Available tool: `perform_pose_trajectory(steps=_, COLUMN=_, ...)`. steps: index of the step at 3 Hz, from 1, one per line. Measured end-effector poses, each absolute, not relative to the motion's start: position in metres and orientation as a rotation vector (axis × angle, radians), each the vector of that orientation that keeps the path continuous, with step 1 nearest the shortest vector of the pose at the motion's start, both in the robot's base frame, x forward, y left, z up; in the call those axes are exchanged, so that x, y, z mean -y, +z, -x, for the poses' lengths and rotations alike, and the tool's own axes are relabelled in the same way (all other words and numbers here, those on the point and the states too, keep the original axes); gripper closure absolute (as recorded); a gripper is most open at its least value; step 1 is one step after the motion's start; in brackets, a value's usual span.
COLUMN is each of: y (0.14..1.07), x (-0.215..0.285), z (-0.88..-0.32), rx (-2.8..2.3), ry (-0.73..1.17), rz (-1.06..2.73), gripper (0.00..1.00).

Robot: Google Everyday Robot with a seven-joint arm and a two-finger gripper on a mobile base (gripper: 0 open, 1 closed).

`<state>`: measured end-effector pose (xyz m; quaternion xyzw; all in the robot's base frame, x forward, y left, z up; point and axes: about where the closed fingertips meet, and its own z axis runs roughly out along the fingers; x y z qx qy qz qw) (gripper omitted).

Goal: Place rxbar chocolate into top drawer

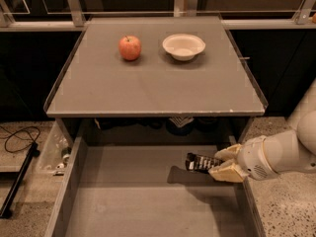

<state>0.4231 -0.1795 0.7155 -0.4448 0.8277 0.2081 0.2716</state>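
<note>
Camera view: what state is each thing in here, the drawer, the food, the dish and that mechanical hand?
top drawer: pulled open, bar not yet lying in it.
rxbar chocolate: gripped at one end, held roughly level above the drawer bottom, its shadow beneath it.
gripper: shut on the bar, reaching over the drawer's right side.
apple: whole, upright on the tabletop.
bowl: upright, empty, beside the apple, apart from it.
</note>
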Motion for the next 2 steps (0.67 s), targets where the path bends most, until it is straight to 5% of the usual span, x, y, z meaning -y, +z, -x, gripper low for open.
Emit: perform_pose_trajectory(steps=2, y=0.675, x=0.142, z=-0.446, rx=-2.237, ry=0.631, rz=1.220, gripper=1.00)
